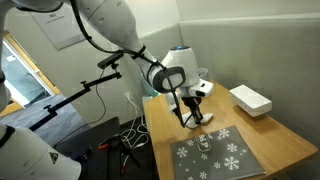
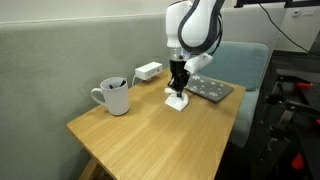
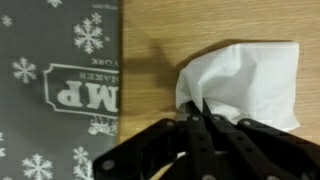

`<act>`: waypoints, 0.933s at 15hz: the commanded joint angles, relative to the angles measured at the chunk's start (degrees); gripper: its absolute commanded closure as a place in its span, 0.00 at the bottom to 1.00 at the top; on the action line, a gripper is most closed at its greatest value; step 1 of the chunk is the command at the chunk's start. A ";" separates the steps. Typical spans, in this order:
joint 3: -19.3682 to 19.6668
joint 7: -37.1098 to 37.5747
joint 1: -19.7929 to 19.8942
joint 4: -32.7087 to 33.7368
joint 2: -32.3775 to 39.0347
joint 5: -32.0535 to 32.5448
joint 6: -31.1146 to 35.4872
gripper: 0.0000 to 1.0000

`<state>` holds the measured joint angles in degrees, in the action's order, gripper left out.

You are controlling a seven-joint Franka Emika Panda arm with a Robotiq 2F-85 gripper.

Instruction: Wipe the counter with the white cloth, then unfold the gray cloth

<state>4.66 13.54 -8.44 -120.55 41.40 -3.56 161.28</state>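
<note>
The white cloth [image 3: 240, 85] is a crumpled wad on the wooden counter [image 2: 150, 130]. In the wrist view my gripper [image 3: 200, 112] is shut on its near edge. In both exterior views the gripper [image 2: 179, 90] [image 1: 193, 115] points straight down and pinches the white cloth [image 2: 178, 101] [image 1: 200, 122] just above the wood. The gray cloth [image 1: 215, 152] [image 2: 210, 89] with white snowflakes lies flat on the counter right beside the white cloth. It fills the left part of the wrist view [image 3: 55, 90].
A white mug [image 2: 115, 97] with a dark utensil in it stands near the wall. A white box [image 1: 250, 99] [image 2: 148, 71] sits at the counter's back. A blue chair [image 2: 245, 60] stands beyond the counter end. Cables and camera stands crowd the floor beside the counter [image 1: 120, 135].
</note>
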 commanded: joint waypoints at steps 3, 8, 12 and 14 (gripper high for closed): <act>0.15 0.52 2.27 -5.35 -4.13 -0.91 -1.30 0.99; -3.84 -1.75 2.08 -5.75 -4.72 -0.41 -2.55 0.99; -7.46 -3.65 1.26 -4.55 -4.01 -0.02 -3.40 0.99; -8.61 -4.57 0.14 -3.72 -3.63 0.62 -4.15 0.99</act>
<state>-2.79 10.78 -7.15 -124.40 39.26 -3.53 160.27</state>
